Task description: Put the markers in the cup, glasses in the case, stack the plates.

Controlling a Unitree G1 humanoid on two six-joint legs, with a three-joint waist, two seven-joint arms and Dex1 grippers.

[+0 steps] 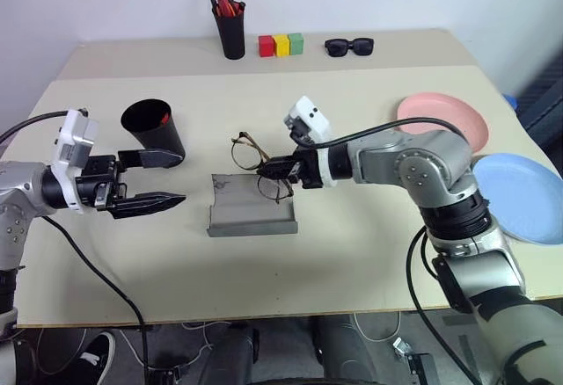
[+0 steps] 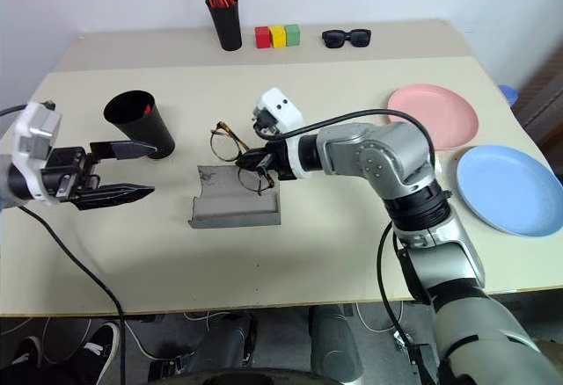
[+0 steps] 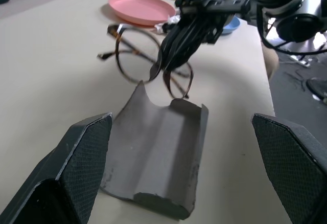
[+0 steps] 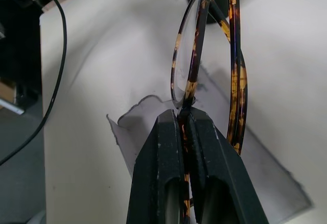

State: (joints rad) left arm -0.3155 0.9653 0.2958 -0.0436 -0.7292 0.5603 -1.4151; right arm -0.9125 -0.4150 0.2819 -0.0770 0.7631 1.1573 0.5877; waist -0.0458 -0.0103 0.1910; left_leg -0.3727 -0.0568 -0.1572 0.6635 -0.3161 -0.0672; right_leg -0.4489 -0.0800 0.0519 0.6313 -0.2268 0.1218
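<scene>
My right gripper [image 1: 271, 170] is shut on the glasses [image 1: 244, 150], pinching the thin tortoiseshell frame [image 4: 186, 55] at the bridge. The glasses hang tilted just above the far edge of the grey case [image 1: 251, 214], which lies open on the table. My left gripper [image 1: 179, 178] stands open to the left of the case, with nothing between its fingers, just in front of the black cup [image 1: 154, 130]. A marker's red tip [image 1: 164, 119] shows inside the cup. The pink plate [image 1: 440, 114] and the blue plate [image 1: 519, 196] lie side by side at the right, apart.
At the back of the table stand a black pen holder [image 1: 232, 29] with orange-capped markers, three coloured blocks [image 1: 281, 45] and black sunglasses [image 1: 349, 47]. The blue plate sits close to the table's right edge.
</scene>
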